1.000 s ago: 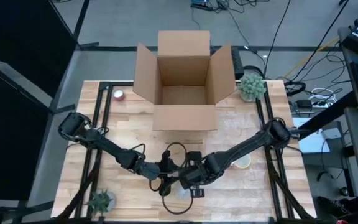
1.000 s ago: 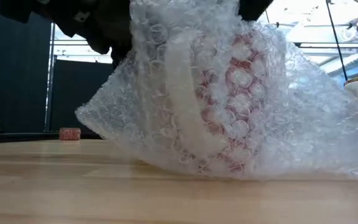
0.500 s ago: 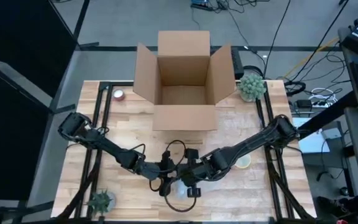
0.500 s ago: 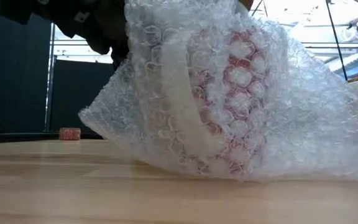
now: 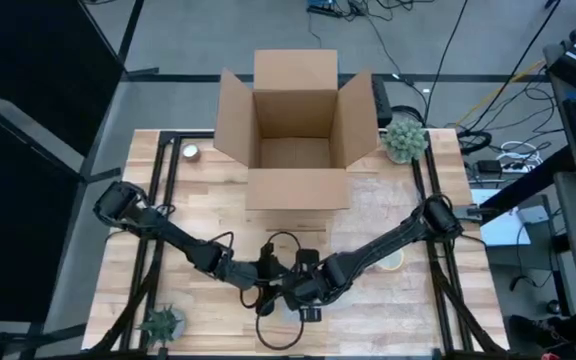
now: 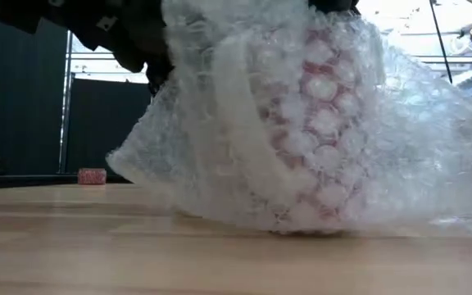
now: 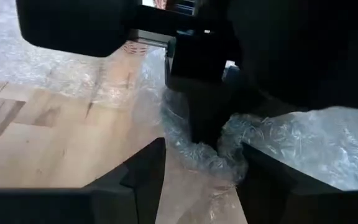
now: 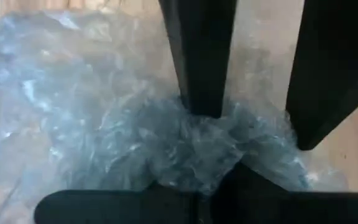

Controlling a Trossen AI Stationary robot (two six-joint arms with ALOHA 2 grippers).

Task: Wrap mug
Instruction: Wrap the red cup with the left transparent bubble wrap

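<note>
**A:** Wooden tabletop, cables on the floor beyond it. Going left to right, what's there?

**B:** On the high view, a small plant at the near left corner and a small round object at the far left. Then the left gripper and the right gripper, meeting at the near middle. An open cardboard box stands at the far middle, another plant at the far right.

**A:** And the mug?

**B:** The mug is under the two grippers, standing on the table inside the bubble wrap. On the low view, red and white show through the bubbles, and a loose skirt of wrap spreads to the right.

**A:** Are the fingers holding anything?

**B:** The left wrist view shows the left fingers set apart, with a gathered bunch of wrap between them and the other arm's finger pressing into it. The right wrist view shows its fingers parted as well, a wad of wrap bunched between them. I cannot tell whether either is truly clamped on it.

**A:** How should the step be done?

**B:** I'd judge the gathering is under way. Keep one side pinned while the other draws the loose right-hand flap over, and pull low and slowly so the mug does not tip.
</note>
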